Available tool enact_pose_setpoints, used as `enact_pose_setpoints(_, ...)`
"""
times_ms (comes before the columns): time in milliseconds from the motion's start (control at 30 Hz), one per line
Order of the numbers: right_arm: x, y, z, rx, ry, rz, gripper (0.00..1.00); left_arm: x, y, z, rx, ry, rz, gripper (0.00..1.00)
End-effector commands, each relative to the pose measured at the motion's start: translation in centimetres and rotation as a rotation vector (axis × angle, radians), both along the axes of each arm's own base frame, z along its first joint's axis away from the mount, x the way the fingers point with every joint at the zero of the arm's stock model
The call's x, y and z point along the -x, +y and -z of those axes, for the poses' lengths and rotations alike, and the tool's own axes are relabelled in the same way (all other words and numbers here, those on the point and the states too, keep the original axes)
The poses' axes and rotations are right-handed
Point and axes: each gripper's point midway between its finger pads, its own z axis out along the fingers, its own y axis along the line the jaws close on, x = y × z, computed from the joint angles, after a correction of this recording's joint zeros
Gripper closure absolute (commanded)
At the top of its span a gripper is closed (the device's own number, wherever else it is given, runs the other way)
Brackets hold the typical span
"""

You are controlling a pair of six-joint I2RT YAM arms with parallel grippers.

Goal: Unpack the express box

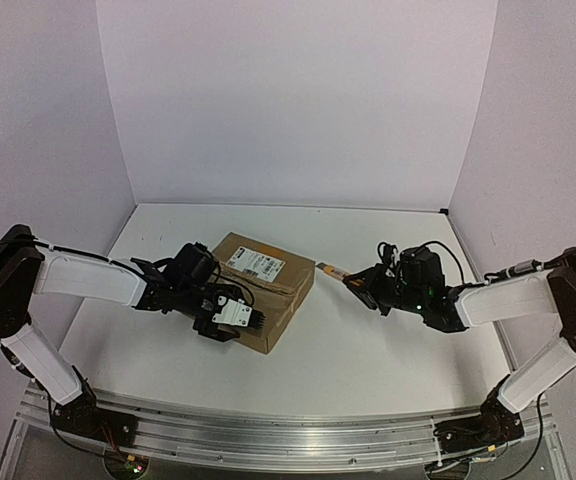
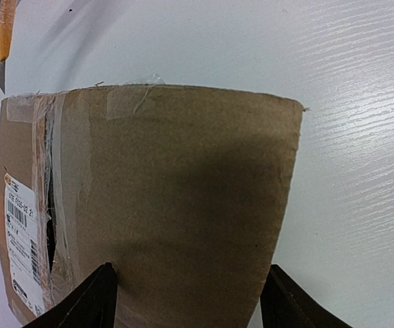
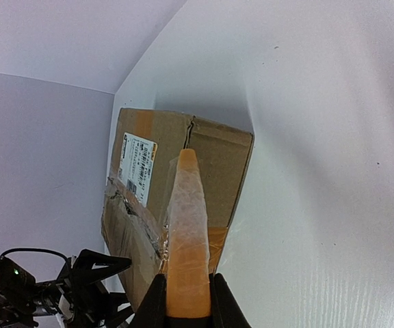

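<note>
- Express box (image 1: 268,296): showing brown cardboard.
- Tape strips (image 2: 70,171): running glossy tan, going cloudy at the edges.
- Label (image 1: 256,264): showing white, carrying black barcode lines and small black print.
- Cutter (image 3: 187,232): glowing orange under milky clear wrap.
- My right pincer (image 3: 185,280) and left pincer (image 2: 191,268): both showing matte black.
- My arms (image 1: 88,275): wearing white shells over black joints.
- Table (image 1: 368,350): showing white with faint wood-grain streaks.
- Walls (image 1: 298,100): reading pale lilac.
</note>
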Motion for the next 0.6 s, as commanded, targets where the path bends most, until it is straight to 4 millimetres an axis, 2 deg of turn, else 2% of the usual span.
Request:
enact_pose_setpoints(0, -0.9, 0.3, -1.7, -0.041, -0.037, 0.013, 1.0, 0.4, 0.4, 0.3, 0.003, 0.026, -0.014, 0.28)
enact_pose_setpoints(333, -1.7, 1.4, -1.8, -0.078, -0.042, 0.001, 1.0, 0.5, 0.5, 0.3, 0.004, 0.026, -0.017, 0.28)
enact_pose_setpoints(567, -1.8, 1.6, -2.8, -0.101, -0.068, -0.005, 1.0, 0.4, 0.4, 0.3, 0.004, 0.025, -0.017, 0.28)
